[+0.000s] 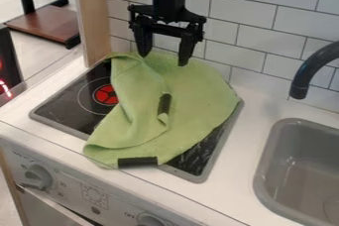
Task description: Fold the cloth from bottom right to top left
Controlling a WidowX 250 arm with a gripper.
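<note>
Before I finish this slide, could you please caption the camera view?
Open claw by a rumpled green cloth on the stovetop.

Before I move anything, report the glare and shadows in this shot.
Camera view: whitish streaks, perhaps reflections, on the stove's dark glass beside the cloth's lower right edge; soft shading along the cloth's folds; no harsh shadow across the cloth.
</note>
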